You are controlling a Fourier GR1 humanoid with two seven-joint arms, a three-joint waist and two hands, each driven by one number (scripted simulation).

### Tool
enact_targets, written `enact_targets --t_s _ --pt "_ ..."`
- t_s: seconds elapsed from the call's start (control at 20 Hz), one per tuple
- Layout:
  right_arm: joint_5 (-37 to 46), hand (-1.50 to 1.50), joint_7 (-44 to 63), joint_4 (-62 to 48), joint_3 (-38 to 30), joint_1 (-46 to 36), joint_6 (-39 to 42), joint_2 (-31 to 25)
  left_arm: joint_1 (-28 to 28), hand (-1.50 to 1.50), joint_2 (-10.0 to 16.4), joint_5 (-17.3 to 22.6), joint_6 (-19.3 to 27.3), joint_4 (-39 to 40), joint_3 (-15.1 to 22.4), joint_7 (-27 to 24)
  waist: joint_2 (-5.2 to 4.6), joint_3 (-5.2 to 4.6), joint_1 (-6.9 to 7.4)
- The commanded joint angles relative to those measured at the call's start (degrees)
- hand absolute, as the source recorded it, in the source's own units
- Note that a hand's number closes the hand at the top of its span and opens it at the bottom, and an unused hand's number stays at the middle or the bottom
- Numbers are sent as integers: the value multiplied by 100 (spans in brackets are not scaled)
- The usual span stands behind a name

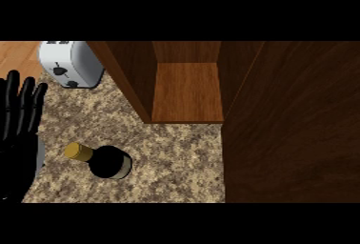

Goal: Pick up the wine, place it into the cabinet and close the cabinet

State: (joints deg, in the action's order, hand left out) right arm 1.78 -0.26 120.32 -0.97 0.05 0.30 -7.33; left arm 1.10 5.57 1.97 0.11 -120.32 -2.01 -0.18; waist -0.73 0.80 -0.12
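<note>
While the wine [107, 162] seems to stand upright on the tabletop [175, 164], just before the open cabinet [187, 93] and a little to its left, I judge that no step of the task is done yet. My left hand [17, 138] rests at the left edge, fingers straight, holding nothing; my right hand does not show. Grasping the wine, setting it inside the cabinet and closing the door [292, 124] are all left.
</note>
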Motion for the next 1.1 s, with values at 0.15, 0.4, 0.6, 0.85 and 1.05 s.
enact_targets --t_s 0.15,0.4,0.6,0.85,1.05 --pt "-473 -150 -12 482 53 607 350 59 -1008 -150 -541 -1475 895 -527 1306 -33 92 -77 8" --pt "-1205 -150 649 690 604 876 1032 -141 -959 -150 -552 -583 2332 -242 2583 505 97 -80 -35" --pt "-1322 -150 1167 1321 706 1032 944 -144 -996 -150 -555 -1329 3406 -368 3758 582 93 -80 -1" --pt "-1681 -150 1936 1765 446 724 789 -256 -61 -150 -557 -2283 4465 -396 4548 1740 83 -76 -2" --pt "-1466 -150 2405 2366 757 842 636 -210 596 -150 -557 -2825 4818 -391 4664 2552 88 -77 -8"
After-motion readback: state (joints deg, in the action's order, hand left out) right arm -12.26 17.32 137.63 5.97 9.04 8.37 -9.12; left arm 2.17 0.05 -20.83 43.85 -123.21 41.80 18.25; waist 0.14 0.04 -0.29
